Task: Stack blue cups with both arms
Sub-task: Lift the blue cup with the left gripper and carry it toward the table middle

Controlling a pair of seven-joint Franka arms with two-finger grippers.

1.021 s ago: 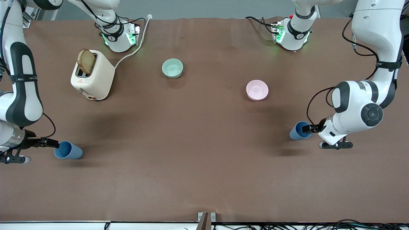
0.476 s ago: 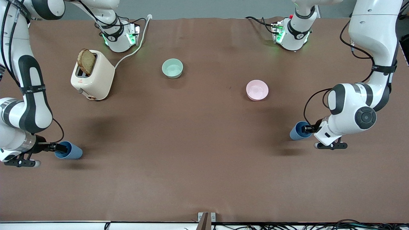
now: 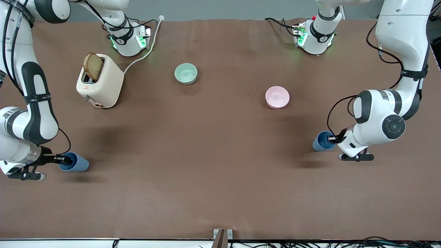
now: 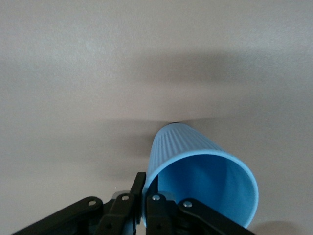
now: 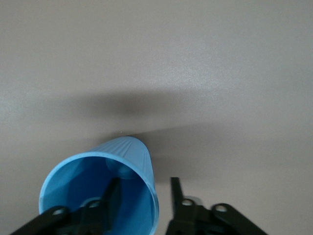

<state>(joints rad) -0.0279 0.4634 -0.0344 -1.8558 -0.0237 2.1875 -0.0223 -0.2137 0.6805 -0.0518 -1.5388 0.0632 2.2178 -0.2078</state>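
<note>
Two blue cups stand on the brown table. One blue cup (image 3: pixel 320 142) (image 4: pixel 195 156) is toward the left arm's end. My left gripper (image 3: pixel 331 139) (image 4: pixel 145 188) is shut on its rim, one finger inside the cup and one outside. The other blue cup (image 3: pixel 78 163) (image 5: pixel 128 151) is toward the right arm's end. My right gripper (image 3: pixel 64 159) (image 5: pixel 144 190) straddles its rim, open, with one finger inside. The outer finger (image 5: pixel 175 192) stands a little off the wall.
A cream toaster (image 3: pixel 100 81) holding a slice of bread stands near the right arm's base. A mint-green bowl (image 3: pixel 186 73) and a pink bowl (image 3: pixel 277 97) lie farther from the front camera than the cups.
The right gripper slid a little farther onto its cup. The left one closed on its cup's rim. The right one's fingers narrowed around its cup's wall.
</note>
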